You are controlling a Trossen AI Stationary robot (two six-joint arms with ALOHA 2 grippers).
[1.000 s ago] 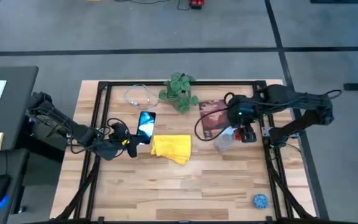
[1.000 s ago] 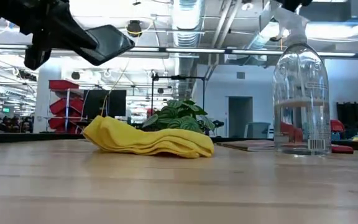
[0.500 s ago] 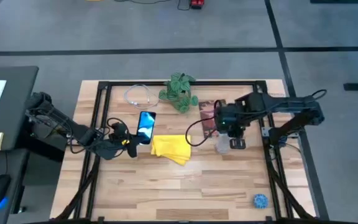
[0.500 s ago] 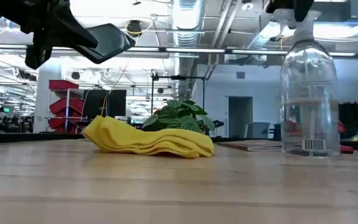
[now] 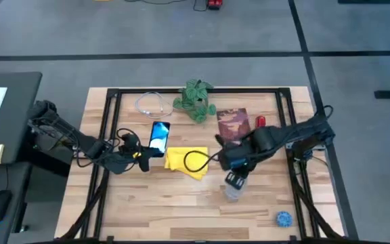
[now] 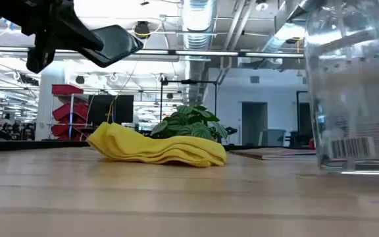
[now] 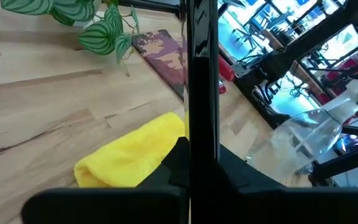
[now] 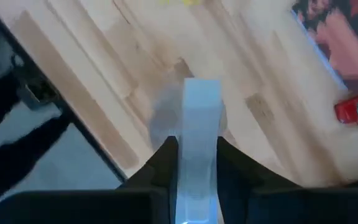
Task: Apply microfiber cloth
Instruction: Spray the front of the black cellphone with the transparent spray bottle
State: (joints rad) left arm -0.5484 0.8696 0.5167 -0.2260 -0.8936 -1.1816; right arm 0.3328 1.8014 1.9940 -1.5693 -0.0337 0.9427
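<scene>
Worktop (image 5: pixel 147 210) of pale wooden planks carries everything, and only the high view lays out the whole scene: a bright yellow, crumpled microfiber cloth (image 5: pixel 186 161) lies near the middle, with a black phone with a lit blue screen (image 5: pixel 158 135) just beside its far-left corner. The left end effector (image 5: pixel 141 154) holds that phone by its edge; the left wrist view confirms it, showing the thin dark slab clamped upright between the fingers, with the cloth (image 7: pixel 132 152) on the wood just beyond. The right end effector (image 5: pixel 234 177) sits on the cloth's other side, close to its right edge but not touching it, closed on the neck of a clear plastic spray bottle (image 5: pixel 232 190). The right wrist view shows the bottle's pale neck (image 8: pixel 197 134) pinched between the two dark fingers (nothing of the cloth there beyond a yellow sliver). The low view adds what the others miss: the cloth (image 6: pixel 156 148) is a soft folded mound resting flat, and the bottle (image 6: pixel 354 85) looms large and upright at the side, standing well apart from it. A green leafy potted plant (image 5: pixel 196 98) stands behind the cloth.
</scene>
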